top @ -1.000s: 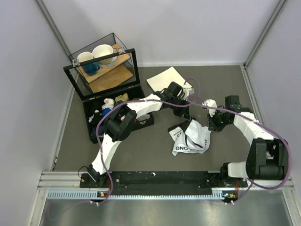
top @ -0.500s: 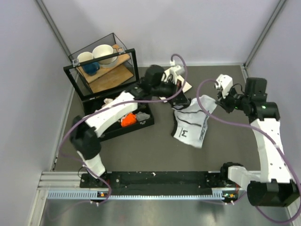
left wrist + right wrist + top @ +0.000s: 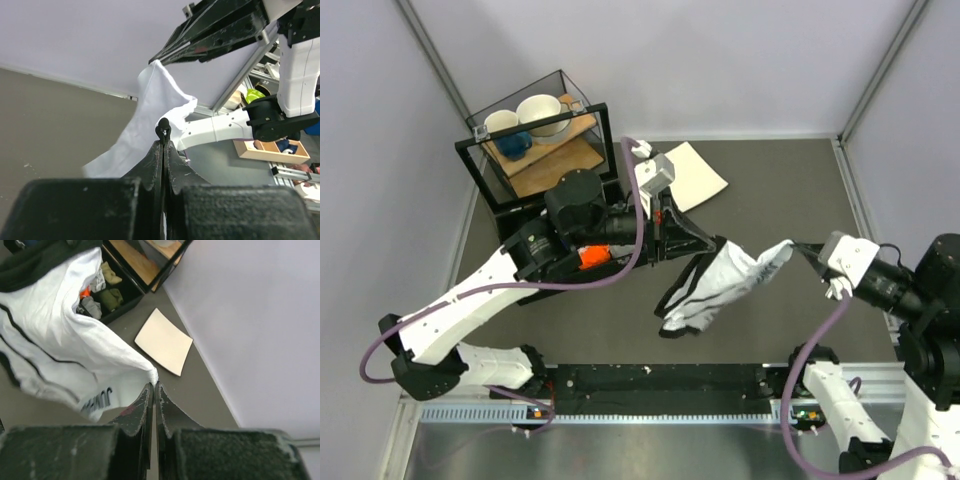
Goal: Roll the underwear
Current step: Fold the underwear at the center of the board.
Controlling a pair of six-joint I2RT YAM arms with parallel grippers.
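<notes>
Rolling is not yet begun: left hand [image 3: 712, 243] and right hand [image 3: 799, 246] each pinch the underwear [image 3: 725, 280], unrolled, above the bench's [image 3: 770, 190] middle.

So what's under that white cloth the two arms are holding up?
Grey table shows all around the underwear; the patch straight below its hanging folds is covered from view.

Underwear [image 3: 720, 282]: white, thin fabric with black stripes and black lettering, held aloft and stretched by two corners, lower part sagging in folds, on the near side of the white square plate [image 3: 690, 176].
</notes>
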